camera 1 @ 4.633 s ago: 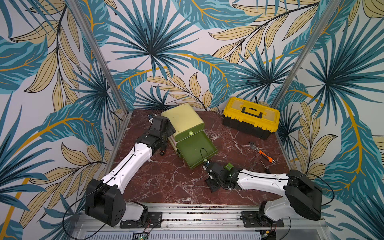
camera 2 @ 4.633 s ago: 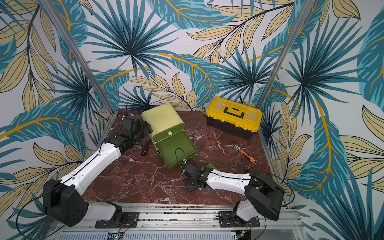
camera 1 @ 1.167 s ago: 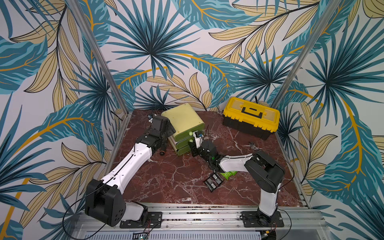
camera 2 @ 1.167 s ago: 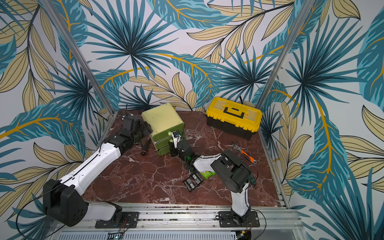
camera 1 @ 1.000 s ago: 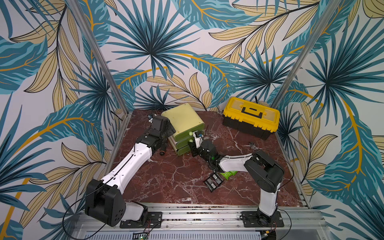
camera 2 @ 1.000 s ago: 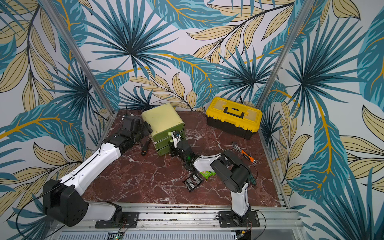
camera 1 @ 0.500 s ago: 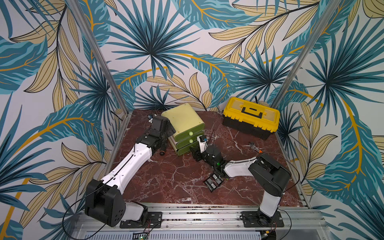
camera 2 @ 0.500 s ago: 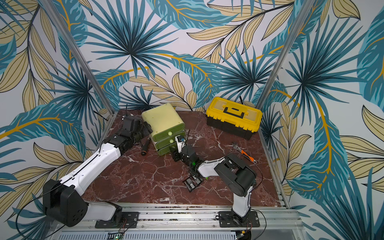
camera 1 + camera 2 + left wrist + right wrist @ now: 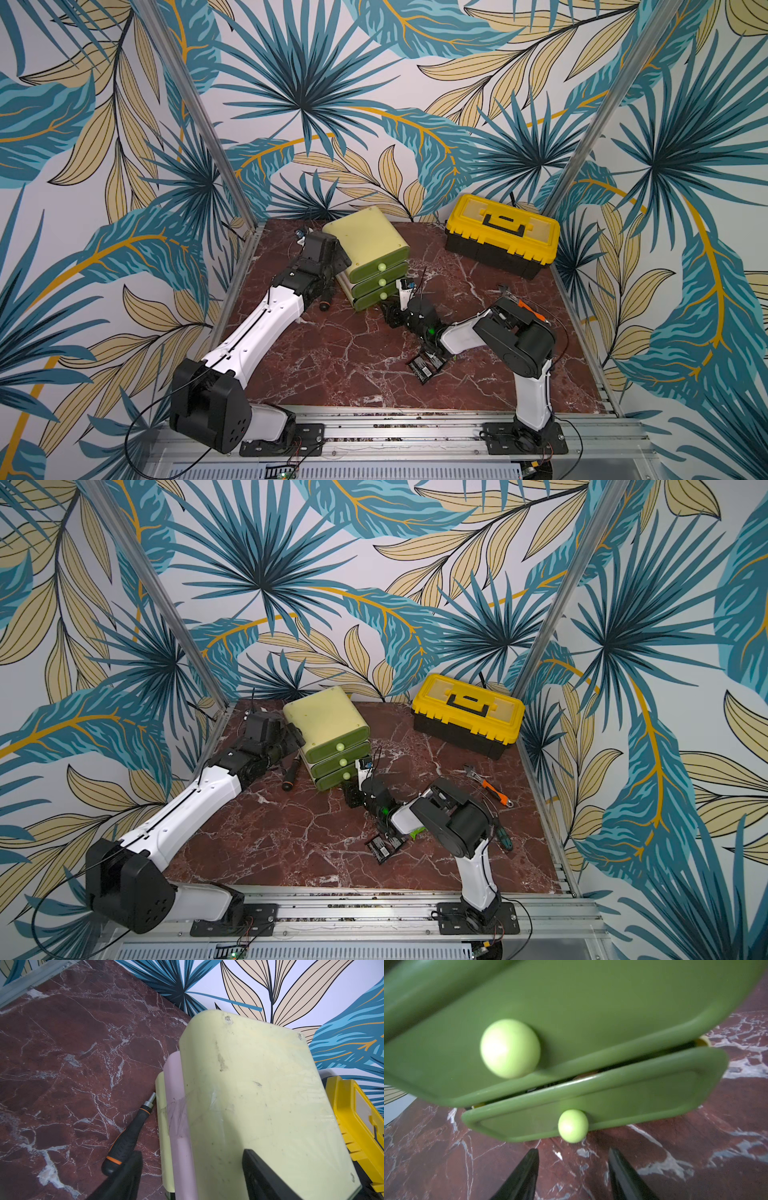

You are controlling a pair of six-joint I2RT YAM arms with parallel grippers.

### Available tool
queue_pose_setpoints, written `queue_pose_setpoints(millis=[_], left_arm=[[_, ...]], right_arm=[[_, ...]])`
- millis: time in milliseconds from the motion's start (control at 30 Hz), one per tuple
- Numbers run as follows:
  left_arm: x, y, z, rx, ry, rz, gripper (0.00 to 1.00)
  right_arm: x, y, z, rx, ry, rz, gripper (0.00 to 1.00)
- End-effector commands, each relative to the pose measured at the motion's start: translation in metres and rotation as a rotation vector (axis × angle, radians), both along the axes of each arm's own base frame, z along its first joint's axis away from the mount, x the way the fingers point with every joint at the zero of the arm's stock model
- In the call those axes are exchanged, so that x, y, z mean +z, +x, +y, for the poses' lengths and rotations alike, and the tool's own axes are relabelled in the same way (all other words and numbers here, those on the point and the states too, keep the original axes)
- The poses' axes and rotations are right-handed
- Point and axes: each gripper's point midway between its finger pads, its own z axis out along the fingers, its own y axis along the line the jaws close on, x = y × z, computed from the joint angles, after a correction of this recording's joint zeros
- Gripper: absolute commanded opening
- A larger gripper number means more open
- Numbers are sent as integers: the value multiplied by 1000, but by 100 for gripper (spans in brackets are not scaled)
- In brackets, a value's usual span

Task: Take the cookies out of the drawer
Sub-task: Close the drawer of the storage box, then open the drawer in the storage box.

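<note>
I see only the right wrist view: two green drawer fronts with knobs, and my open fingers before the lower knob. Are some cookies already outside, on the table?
Observer: Yes. In both top views, black cookies lie on the table, close beside the right arm.
Operator: Is a green one there too?
Observer: Yes. In a top view, one green cookie peeks out from under that arm.
Operator: And where is the left gripper?
Observer: The left gripper is open, with its fingers astride the upper side edge of the drawer unit.
</note>
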Motion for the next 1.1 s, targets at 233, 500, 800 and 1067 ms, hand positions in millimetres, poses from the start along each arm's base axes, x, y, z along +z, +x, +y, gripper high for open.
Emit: queue_pose_setpoints(millis=[233, 500, 800, 1067], left_arm=[[-22, -12, 6, -8, 29, 79, 80], [-21, -12, 5, -9, 30, 76, 80], [-19, -12, 6, -7, 31, 74, 80], [-17, -11, 7, -3, 31, 68, 80]], right_arm=[[-3, 22, 6, -17, 55, 14, 53], [-8, 26, 12, -11, 71, 27, 48], [-2, 25, 10, -12, 83, 10, 33], [4, -3, 1, 44, 98, 23, 25]])
